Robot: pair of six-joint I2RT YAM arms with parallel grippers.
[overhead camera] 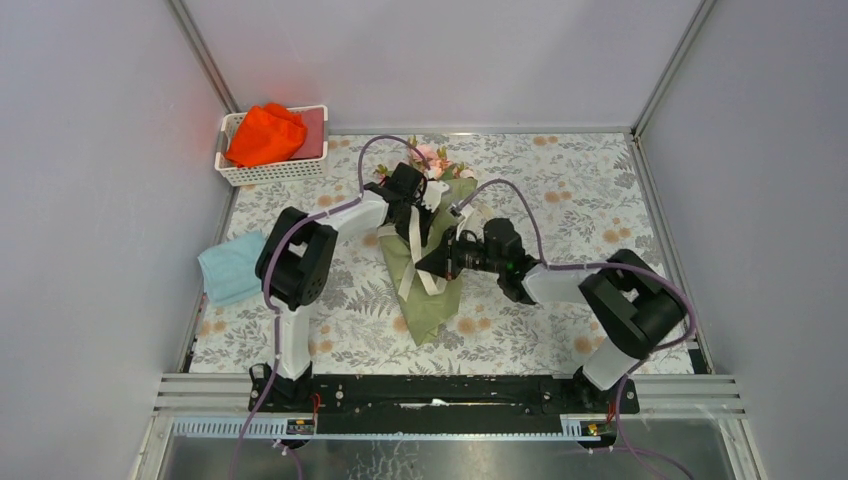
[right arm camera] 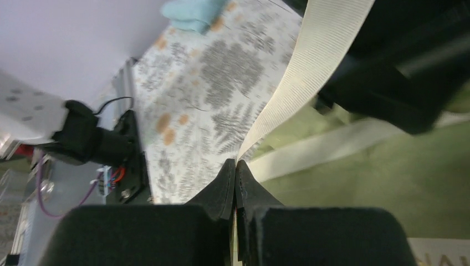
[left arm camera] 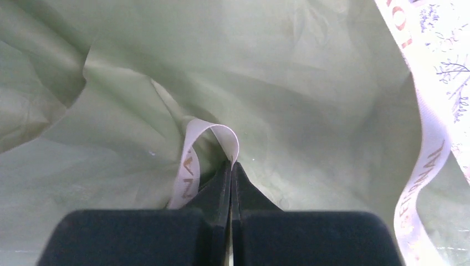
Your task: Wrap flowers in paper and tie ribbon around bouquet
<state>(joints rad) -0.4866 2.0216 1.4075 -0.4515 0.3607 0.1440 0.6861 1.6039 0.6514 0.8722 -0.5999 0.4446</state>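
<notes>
The left end effector [left arm camera: 231,164] hangs over the bouquet's [overhead camera: 430,310] upper half, jaws pinched shut on a loop of the ribbon [left arm camera: 189,166]. The bouquet lies mid-worktop [overhead camera: 560,200] — flowers [overhead camera: 436,158] at its far end. Over the bouquet's middle, the right end effector [right arm camera: 235,162] grips a straight ribbon strand.

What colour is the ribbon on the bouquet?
The ribbon is cream-beige, seen best in the right wrist view.
</notes>
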